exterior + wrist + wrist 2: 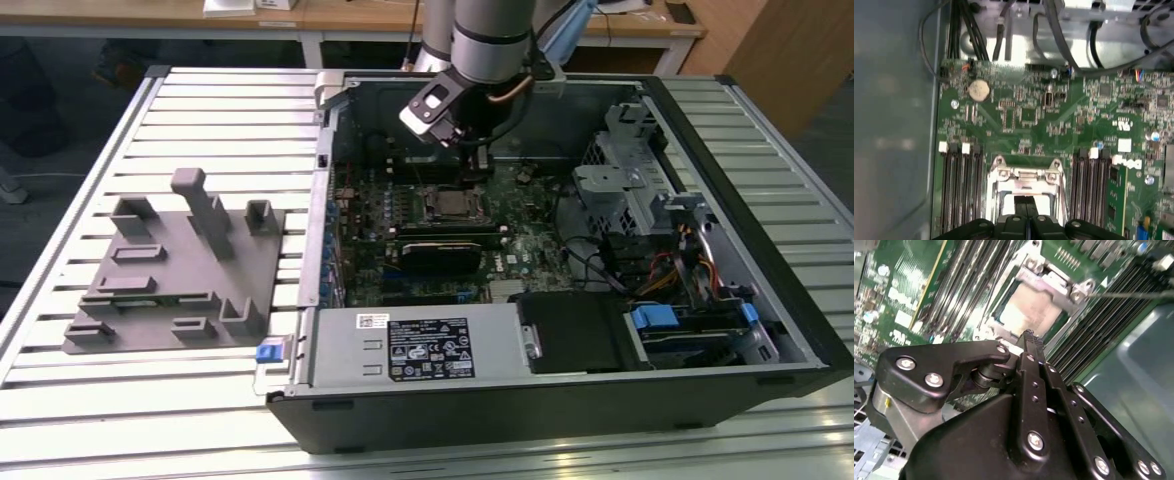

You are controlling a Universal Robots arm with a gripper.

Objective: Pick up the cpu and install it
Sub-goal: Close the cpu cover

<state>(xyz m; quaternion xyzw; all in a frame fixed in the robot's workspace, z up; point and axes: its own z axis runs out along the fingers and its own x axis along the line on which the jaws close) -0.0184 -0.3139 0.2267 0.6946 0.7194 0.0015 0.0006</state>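
The cpu [1030, 310] is a pale silvery square lying flat inside the metal-framed socket [447, 205] on the green motherboard in the open computer case. My gripper [474, 172] hangs just above the socket. Its black fingers [1025, 207] are pressed together with nothing between them, and their tips [1028, 336] hover over one edge of the cpu. In the first wrist view the chip's pale top [1046, 204] shows on both sides of the fingers. The socket's frame [1024, 174] lies over the chip's edges.
The grey plastic fixture block [167, 265] with upright posts stands on the slatted table at the exterior view's left of the case. Memory slots [959, 190] flank the socket. Cables [1064, 35], a drive cage [627, 180] and the power supply [420, 345] crowd the case.
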